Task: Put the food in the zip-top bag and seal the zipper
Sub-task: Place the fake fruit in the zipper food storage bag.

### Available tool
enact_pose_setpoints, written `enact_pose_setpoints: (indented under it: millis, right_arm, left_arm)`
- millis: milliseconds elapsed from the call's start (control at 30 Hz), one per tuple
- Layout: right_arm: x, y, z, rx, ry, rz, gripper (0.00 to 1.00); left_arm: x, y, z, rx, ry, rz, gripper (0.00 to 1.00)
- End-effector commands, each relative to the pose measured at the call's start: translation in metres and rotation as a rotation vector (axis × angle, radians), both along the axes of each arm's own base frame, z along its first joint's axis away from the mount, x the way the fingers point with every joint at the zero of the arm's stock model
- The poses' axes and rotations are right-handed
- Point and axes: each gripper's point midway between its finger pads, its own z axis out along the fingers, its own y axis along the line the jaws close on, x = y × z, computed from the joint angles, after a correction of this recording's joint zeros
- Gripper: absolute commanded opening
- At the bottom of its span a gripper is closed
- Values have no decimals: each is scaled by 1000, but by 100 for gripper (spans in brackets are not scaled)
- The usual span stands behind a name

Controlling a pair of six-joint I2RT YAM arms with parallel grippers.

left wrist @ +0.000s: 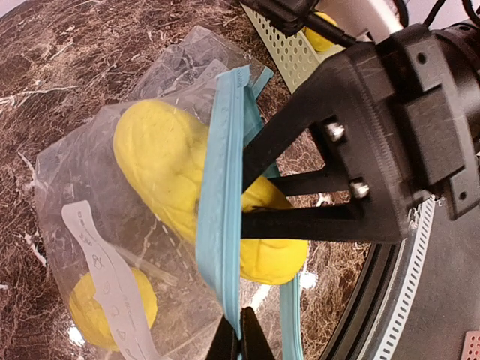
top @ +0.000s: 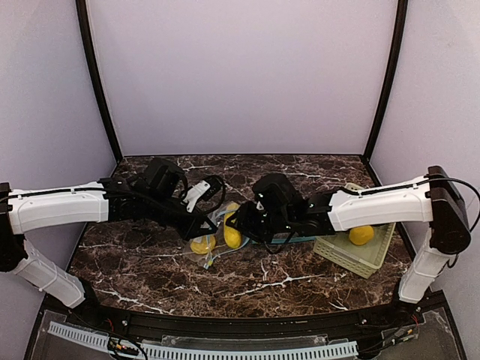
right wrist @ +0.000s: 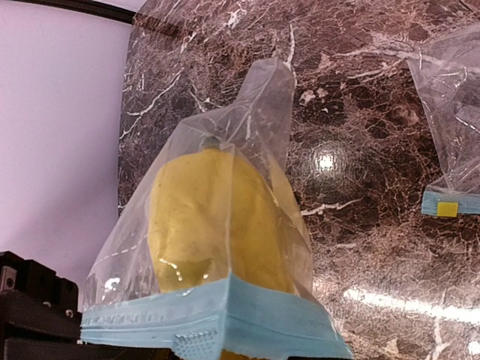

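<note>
Pinching the near end of the blue zipper strip (left wrist: 221, 187), the left gripper (left wrist: 238, 336) is closed tight on the zip-top bag (left wrist: 82, 180), while the right gripper (left wrist: 244, 193) faces its mouth, fingers partway apart astride the long yellow piece (left wrist: 161, 165), which lies across the strip, one end past it. Whether they clamp it is unclear; farther off another yellow piece (top: 361, 235) sits in the basket (top: 337, 251), no red or green fruit showing.

My right fingers (left wrist: 300, 222) are matt black plastic; the bag (left wrist: 82, 165) is clear, crinkly film with a matt blue zipper strip (left wrist: 220, 187); the yellow fruit (left wrist: 161, 161) is matt, the table (left wrist: 52, 67) polished marble
</note>
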Motion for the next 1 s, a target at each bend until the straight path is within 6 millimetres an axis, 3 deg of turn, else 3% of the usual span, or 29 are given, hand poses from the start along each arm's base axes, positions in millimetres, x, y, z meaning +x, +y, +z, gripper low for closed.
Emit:
enact_pose_setpoints:
  millis: [0, 333, 700, 833, 967]
  right_arm:
    - [13, 5, -4, -27, -28, -41, 43]
    - [13, 5, -10, -76, -46, -37, 57]
    - [13, 4, -5, -90, -68, -31, 59]
    - [12, 6, 3, -87, -96, -7, 59]
    - [5, 12, 24, -87, -177, 55, 59]
  left_arm:
    - [-6, -2, -2, -2, 11, -29, 1]
    - [-5, -1, 1, -6, -5, -21, 1]
    - [-4, -1, 1, -2, -7, -18, 1]
    - [-2, 1, 1, 3, -11, -7, 1]
    - [6, 9, -2, 44, -28, 37, 1]
